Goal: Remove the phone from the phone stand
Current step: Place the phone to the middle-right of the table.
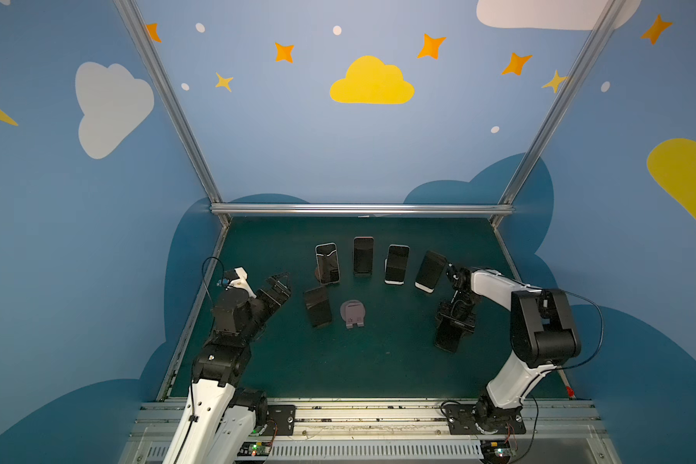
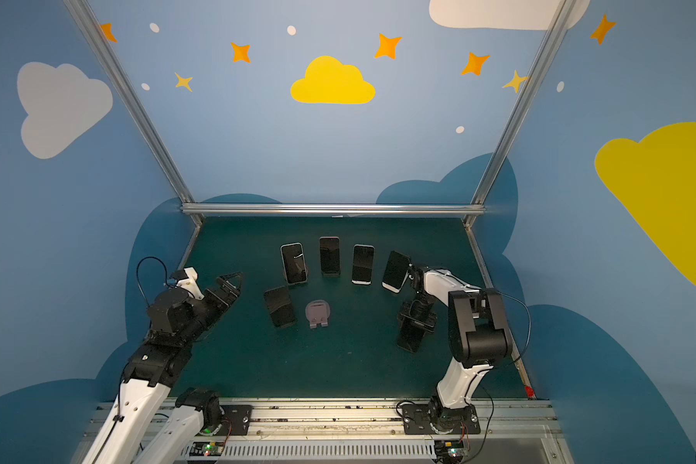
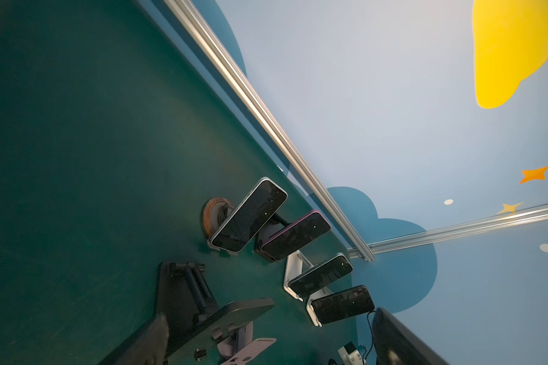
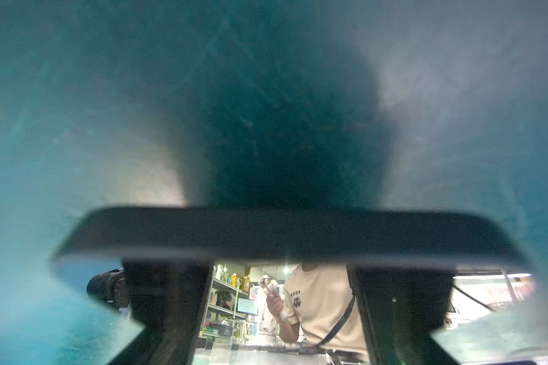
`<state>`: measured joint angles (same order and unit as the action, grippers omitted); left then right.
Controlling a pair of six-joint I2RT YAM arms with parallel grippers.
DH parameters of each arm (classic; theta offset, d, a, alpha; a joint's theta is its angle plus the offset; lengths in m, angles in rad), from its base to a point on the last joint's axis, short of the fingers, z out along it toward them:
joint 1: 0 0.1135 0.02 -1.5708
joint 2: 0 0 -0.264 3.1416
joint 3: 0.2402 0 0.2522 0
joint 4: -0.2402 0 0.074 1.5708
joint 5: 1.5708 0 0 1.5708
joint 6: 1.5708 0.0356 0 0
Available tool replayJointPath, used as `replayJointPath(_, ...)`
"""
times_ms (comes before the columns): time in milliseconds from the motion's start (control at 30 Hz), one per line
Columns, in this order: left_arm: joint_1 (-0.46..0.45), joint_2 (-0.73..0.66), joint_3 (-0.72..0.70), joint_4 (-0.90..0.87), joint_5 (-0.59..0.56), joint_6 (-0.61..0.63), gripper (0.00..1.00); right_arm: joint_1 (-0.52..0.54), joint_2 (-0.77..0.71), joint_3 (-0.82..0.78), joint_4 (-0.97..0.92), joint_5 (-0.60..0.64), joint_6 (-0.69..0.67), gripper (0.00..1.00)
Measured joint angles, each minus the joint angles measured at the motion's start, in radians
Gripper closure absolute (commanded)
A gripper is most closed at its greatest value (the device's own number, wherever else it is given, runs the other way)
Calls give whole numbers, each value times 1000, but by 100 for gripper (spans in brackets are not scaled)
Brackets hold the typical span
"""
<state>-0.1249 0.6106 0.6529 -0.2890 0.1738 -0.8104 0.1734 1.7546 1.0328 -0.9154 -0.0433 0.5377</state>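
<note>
We see the right gripper [image 1: 456,321] clamped across the phone [image 1: 447,340]. The phone is clear of every stand, its long axis running down from the jaws toward the green mat [image 1: 378,361] (contact we cannot tell). The empty pink stand [image 1: 353,312] sits well apart to its left. The left gripper [image 1: 279,286] gapes open, farther off. We can read no brand or writing.

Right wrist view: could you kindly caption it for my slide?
Right gripper holding a dark phone, green mat blurred beyond.

Glossy glass phone [image 4: 317,294], matt table mat [image 1: 378,361], brushed metal rail [image 1: 358,209], wooden stand base [image 3: 214,210], matt plastic stand [image 1: 353,313]
</note>
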Motion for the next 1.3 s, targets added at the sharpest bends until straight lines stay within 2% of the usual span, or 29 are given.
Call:
replayJointPath(467,-6,-28,2,-14,-12,10,0,3,13,16,-20,0,0,19)
replayJointPath(867,-14,-55,2,-31,-34,14,0,21,6,24,-48,23,5,18)
replayJointPath(1300,-16,-57,2,-37,-43,14,0,84,-263,124,-172,86,-3,16)
